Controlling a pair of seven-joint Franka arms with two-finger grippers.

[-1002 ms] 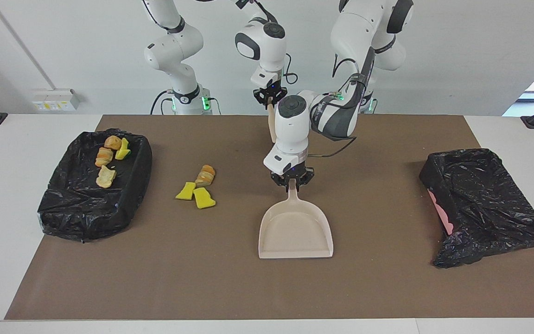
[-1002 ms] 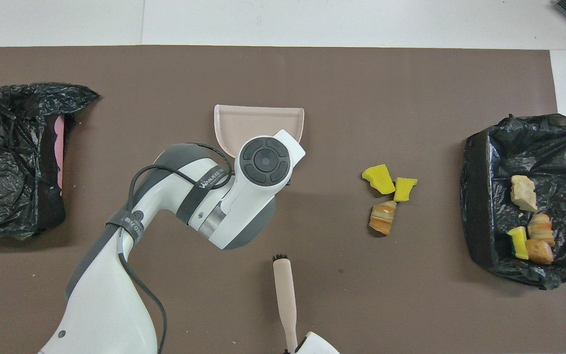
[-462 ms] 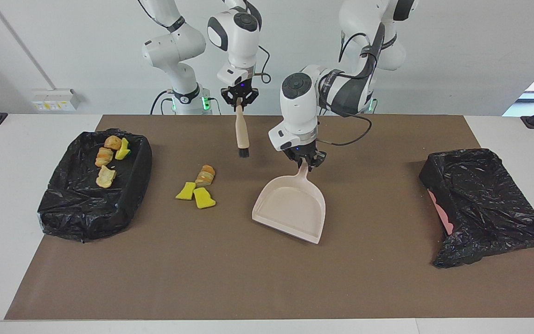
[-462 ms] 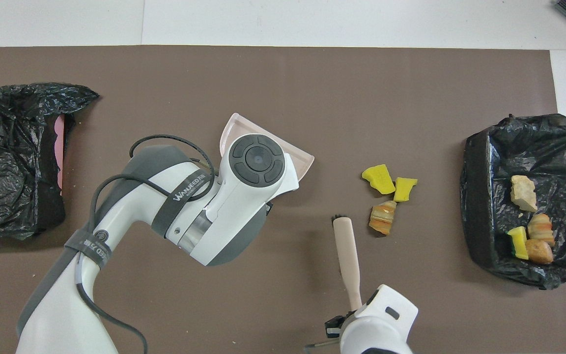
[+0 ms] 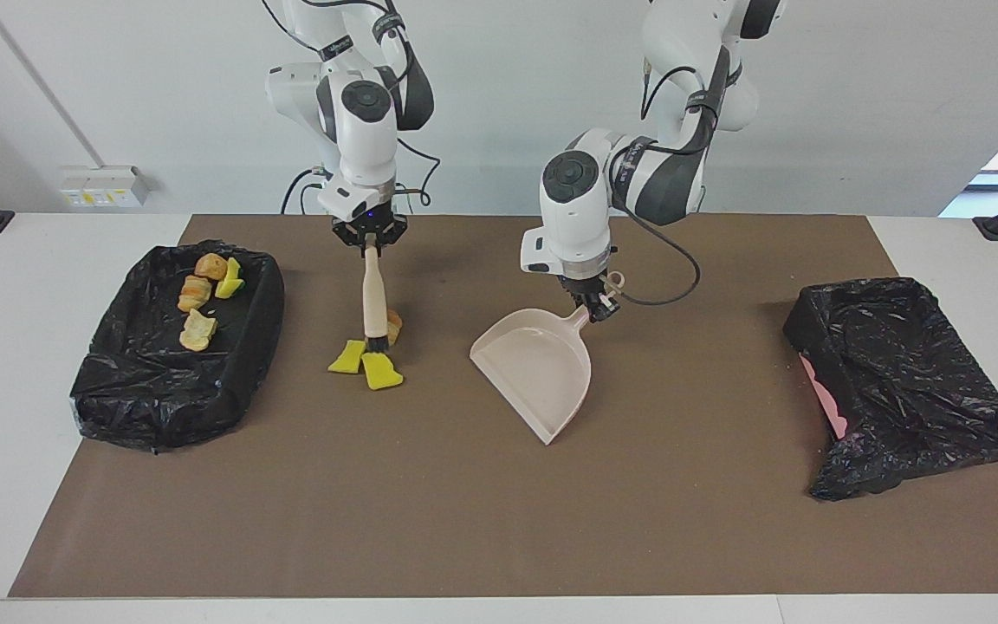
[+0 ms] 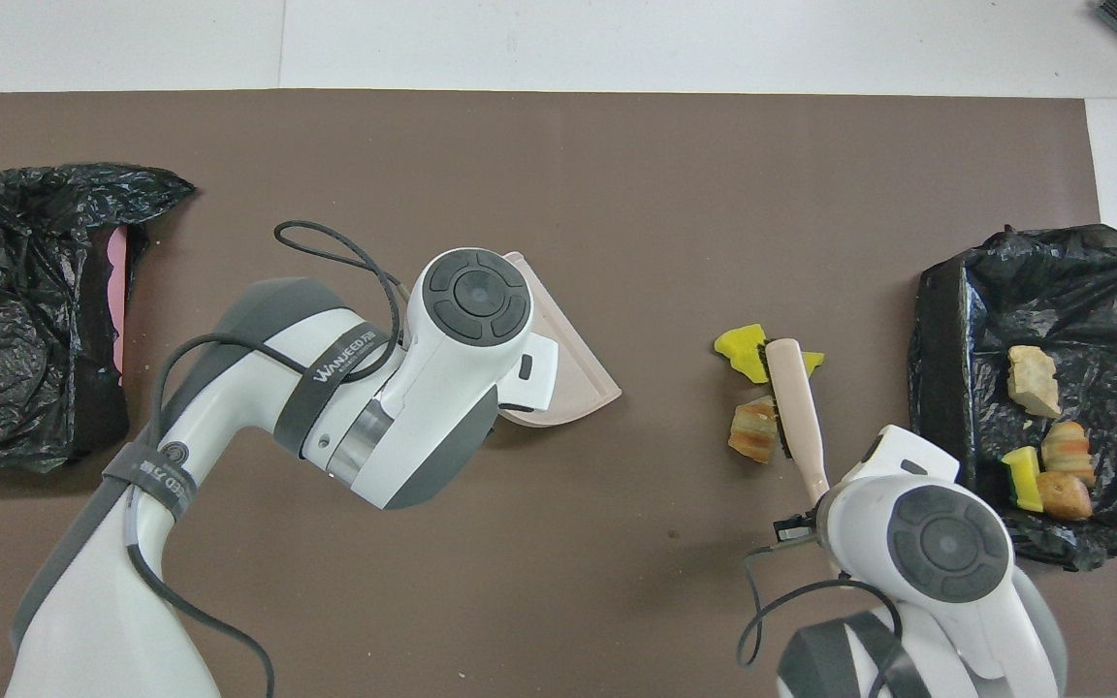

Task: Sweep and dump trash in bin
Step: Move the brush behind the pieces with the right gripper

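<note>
We note the right gripper [image 5: 370, 245], clamped on the brush [image 5: 372, 299], has swung its bristles over three loose scraps [image 5: 366, 351] mid-mat toward the right arm's edge, while the left gripper [image 5: 590, 299], gripping the dustpan [image 5: 538, 368], has tilted it scrapward: sweeping looks imminent.

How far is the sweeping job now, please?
Done: four scraps lie in the bin. In hand: the right pincer holds the brush over three loose scraps; the left pincer holds the dustpan, tilted beside them. Left: sweeping those three into the dustpan and dumping them.
</note>
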